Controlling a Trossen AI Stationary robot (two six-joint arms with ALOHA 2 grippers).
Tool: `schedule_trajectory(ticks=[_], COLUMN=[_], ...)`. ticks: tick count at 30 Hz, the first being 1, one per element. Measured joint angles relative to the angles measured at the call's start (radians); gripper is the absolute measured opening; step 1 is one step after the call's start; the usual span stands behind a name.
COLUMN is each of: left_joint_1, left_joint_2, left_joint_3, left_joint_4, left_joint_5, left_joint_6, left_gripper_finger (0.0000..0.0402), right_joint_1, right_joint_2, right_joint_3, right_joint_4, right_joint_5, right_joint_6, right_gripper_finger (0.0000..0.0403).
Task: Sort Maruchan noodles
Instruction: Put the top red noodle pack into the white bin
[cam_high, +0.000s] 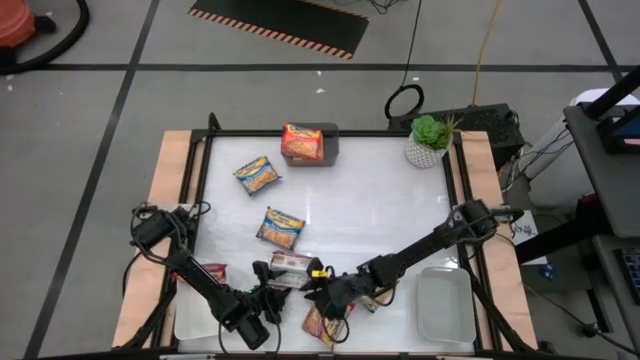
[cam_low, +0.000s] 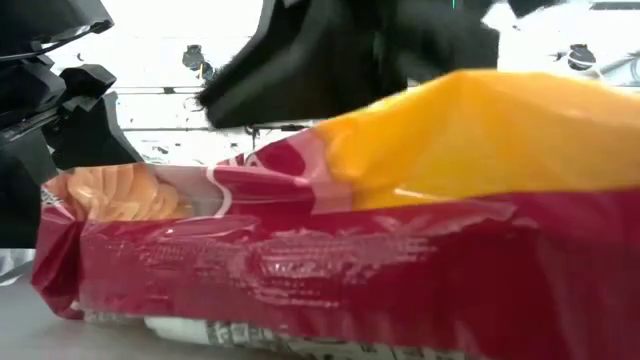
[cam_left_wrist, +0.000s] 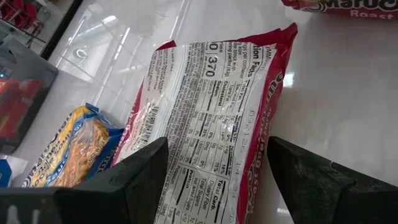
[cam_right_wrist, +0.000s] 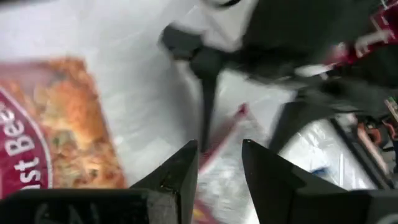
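Observation:
My left gripper (cam_left_wrist: 217, 146) is part open at a red noodle packet (cam_high: 290, 265) near the table's front; the packet's printed back faces its wrist camera. My right gripper (cam_right_wrist: 219, 144) meets that packet from the right, open, with the packet's thin red edge (cam_right_wrist: 224, 127) running into the gap between its fingers. Another red packet (cam_high: 320, 325) lies flat near the front edge and fills the low view (cam_low: 330, 250). A third red one (cam_high: 212, 272) lies at the left. Two blue-and-yellow packets (cam_high: 258, 175) (cam_high: 281, 228) lie mid-table. An orange packet (cam_high: 302, 142) sits in the grey bin (cam_high: 330, 148). My left gripper has its part-open fingers at the red packet, near the packet's nearer end. The rest of the packet sticks out past the fingertips (cam_left_wrist: 158, 155). Whether its far end (cam_left_wrist: 217, 46) rests on the table I cannot tell. My right gripper: whether its fingers touch the packet's edge I cannot tell.
A white tray (cam_high: 445, 305) stands at the front right and another (cam_high: 190, 318) at the front left under my left arm. A potted plant (cam_high: 430, 140) stands at the back right corner. The table's middle right is bare white surface.

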Motion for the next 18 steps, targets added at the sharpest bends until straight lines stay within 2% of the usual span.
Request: schedule_trajectory(ticks=[3,7,14,18], left_joint_1=[0.002,0.006,0.006,0.006], left_joint_2=[0.000,0.000,0.000,0.000], left_joint_3=[0.000,0.000,0.000,-0.001], left_joint_4=[0.000,-0.001,-0.002,-0.001], left_joint_5=[0.000,0.000,0.000,0.000], left_joint_6=[0.001,0.000,0.001,0.001], left_gripper_finger=[0.0278,0.0278,0.0278,0.0278], right_joint_1=[-0.018,-0.029,-0.027,-0.028], right_joint_2=[-0.037,-0.013,0.062,0.105], right_joint_3=[0.004,0.000,0.002,0.005], right_joint_4=[-0.073,-0.140,-0.114,-0.015], right_joint_5=[0.000,0.000,0.000,0.042], right_joint_6=[0.020,0.041,0.005,-0.064], right_gripper_finger=[0.0118,0.0118,0.0118,0.0118])
